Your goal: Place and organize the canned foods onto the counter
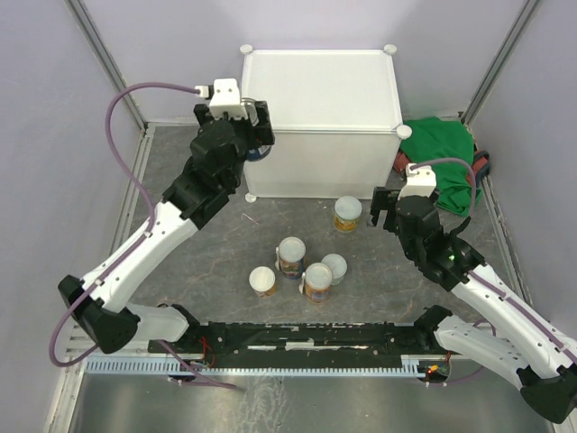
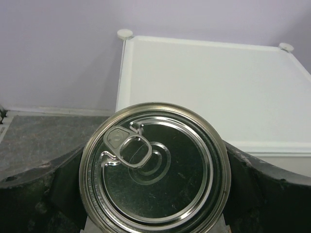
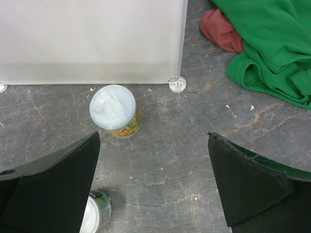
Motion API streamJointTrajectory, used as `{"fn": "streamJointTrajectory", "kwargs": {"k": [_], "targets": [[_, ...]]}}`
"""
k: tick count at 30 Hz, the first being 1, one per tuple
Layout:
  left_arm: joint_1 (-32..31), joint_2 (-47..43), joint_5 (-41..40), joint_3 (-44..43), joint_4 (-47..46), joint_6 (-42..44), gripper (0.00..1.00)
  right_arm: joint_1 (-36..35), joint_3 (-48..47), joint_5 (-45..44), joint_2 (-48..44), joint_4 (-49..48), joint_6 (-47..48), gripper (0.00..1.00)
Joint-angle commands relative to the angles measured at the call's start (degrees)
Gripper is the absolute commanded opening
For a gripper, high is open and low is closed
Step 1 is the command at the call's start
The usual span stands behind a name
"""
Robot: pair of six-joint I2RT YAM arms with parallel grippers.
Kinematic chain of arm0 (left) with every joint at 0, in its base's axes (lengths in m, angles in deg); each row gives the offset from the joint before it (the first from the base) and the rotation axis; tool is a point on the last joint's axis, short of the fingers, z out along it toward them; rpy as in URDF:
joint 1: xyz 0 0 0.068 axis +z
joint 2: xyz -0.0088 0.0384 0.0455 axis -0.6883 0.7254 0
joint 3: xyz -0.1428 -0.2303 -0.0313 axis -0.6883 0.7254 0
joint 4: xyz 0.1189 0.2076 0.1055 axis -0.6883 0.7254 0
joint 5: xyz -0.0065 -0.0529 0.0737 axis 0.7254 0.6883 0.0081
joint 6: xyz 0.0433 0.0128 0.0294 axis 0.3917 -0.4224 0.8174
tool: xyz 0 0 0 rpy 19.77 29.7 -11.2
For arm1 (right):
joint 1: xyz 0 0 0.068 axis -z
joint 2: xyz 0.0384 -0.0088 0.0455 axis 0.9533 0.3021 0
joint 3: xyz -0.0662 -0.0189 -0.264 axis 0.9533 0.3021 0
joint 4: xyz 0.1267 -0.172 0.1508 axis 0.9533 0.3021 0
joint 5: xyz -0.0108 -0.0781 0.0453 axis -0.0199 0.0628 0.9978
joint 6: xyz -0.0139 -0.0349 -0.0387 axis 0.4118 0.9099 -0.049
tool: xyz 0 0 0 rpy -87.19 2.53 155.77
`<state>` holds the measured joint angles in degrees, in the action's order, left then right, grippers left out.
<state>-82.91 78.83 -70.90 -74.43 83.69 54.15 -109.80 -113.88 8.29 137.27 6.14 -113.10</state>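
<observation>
My left gripper (image 2: 154,170) is shut on a dark can with a silver pull-tab top (image 2: 146,160), and it is held up level with the near left edge of the white counter (image 2: 209,82). From above, that gripper (image 1: 252,135) sits at the counter's (image 1: 320,86) front left corner. Several pale-lidded cans stand on the grey floor: one (image 1: 347,214) close to the counter's front, and a cluster (image 1: 291,255) (image 1: 316,281) (image 1: 262,280) further forward. My right gripper (image 3: 153,184) hangs open over bare floor, just right of the orange-labelled can (image 3: 112,110).
A green cloth (image 1: 442,149) (image 3: 272,43) with a red piece (image 3: 221,31) lies right of the counter. A green-labelled can (image 3: 95,216) sits by my right gripper's left finger. Pale lavender walls enclose the floor on the left, back and right.
</observation>
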Motion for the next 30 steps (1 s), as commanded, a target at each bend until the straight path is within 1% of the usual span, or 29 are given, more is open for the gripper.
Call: {"fn": "streamJointTrajectory", "kwargs": {"k": [1, 10, 14, 19, 21, 25, 30], "targets": [[-0.3, 3.4, 0.5, -12.5, -7.8, 5.7, 0.03, -0.2, -3.0, -0.1, -0.2, -0.7, 0.1, 1.0], [-0.1, 15.5, -1.8, -26.7, -7.7, 12.8, 0.03, -0.2, -3.3, 0.5, 0.8, -1.8, 0.4, 1.0], [1.2, 21.7, -1.1, -33.6, -6.6, 13.7, 0.03, -0.2, -3.1, 0.6, 1.5, -2.7, 0.4, 1.0], [6.0, 30.4, 2.5, -45.4, -3.0, 11.1, 0.03, -0.1, -3.6, 0.8, 2.4, -3.6, 0.7, 1.0], [8.2, 31.6, 5.7, -45.6, -4.6, 8.9, 0.03, -0.2, -3.9, 0.7, 2.8, -3.7, 1.0, 1.0], [13.0, 34.8, 9.8, -48.3, -4.1, 2.9, 0.03, -0.1, -5.0, 1.1, 3.5, -3.6, 1.5, 1.0], [15.6, 38.6, 12.3, -50.4, -4.2, 0.6, 0.03, -0.2, -5.9, 1.6, 4.1, -3.4, 1.7, 1.0]]}}
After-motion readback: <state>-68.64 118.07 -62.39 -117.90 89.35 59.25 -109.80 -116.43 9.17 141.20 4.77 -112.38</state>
